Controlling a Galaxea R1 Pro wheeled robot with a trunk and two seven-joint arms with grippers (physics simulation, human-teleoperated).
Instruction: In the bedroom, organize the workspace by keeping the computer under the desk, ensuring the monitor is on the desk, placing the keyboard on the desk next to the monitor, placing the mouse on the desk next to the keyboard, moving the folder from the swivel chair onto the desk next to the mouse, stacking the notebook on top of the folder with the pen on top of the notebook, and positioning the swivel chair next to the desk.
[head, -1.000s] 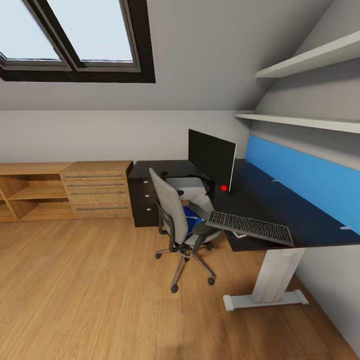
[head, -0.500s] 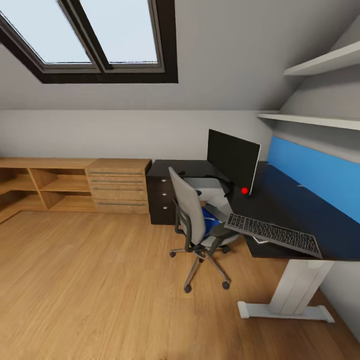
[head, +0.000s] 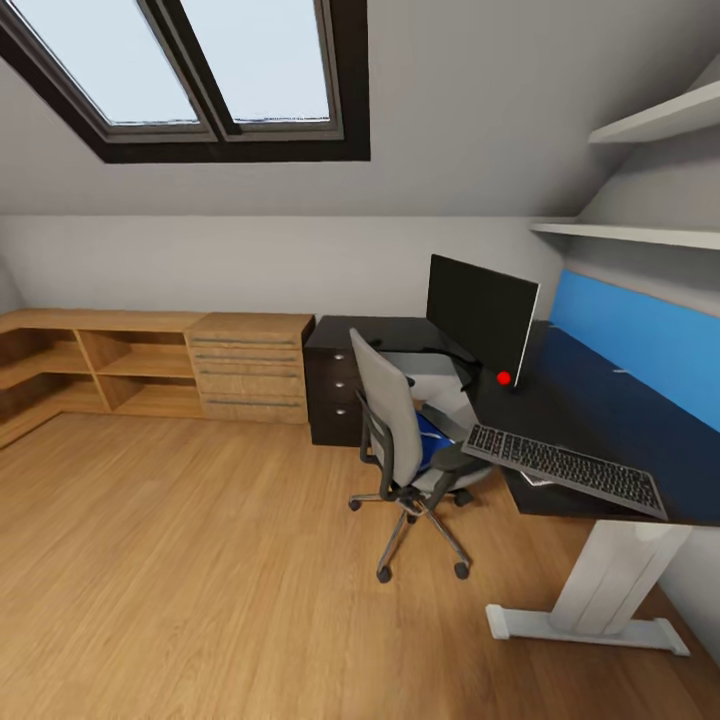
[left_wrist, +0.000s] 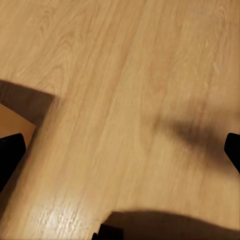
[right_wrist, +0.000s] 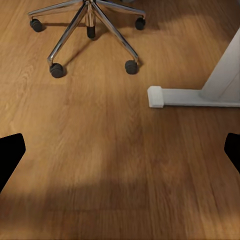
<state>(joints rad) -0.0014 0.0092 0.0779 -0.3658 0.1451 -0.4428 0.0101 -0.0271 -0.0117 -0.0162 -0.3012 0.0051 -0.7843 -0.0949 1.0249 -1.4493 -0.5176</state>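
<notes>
The left gripper (left_wrist: 120, 150) hangs with its fingers spread wide, nothing between them, above bare wooden floor (left_wrist: 125, 75). The right gripper (right_wrist: 120, 150) is likewise spread and empty, looking down on the swivel chair's castor base (right_wrist: 87, 30) and the white foot of the desk leg (right_wrist: 192, 95), both a little way ahead of it on the boards.

From the head view, the swivel chair (head: 400, 440) stands just beside the black desk (head: 600, 420), its back turned to the room. A blue thing lies on its seat, most likely the folder (head: 432, 445) (partly hidden by the backrest, so I cannot be sure). The monitor (head: 482, 318) stands upright on the desk. The keyboard (head: 565, 468) lies near the desk's front edge and seems to overhang it slightly, well apart from the monitor. A small red object (head: 504, 378) sits close to the monitor's lower corner; whether it is the mouse I cannot tell. A pale boxy shape (head: 425, 375) shows behind the chair, low by the desk, possibly the computer.

As a judgement: the monitor is in place and the chair is near the desk, but the keyboard needs moving closer to the monitor, the folder is not yet moved, and the notebook and pen cannot be made out.

The wrist views give the floor, castors and desk foot close up; the head view alone gives the desktop, the wooden shelving (head: 100, 365), the dark drawer unit (head: 335, 385) and the skylight (head: 200, 70).
</notes>
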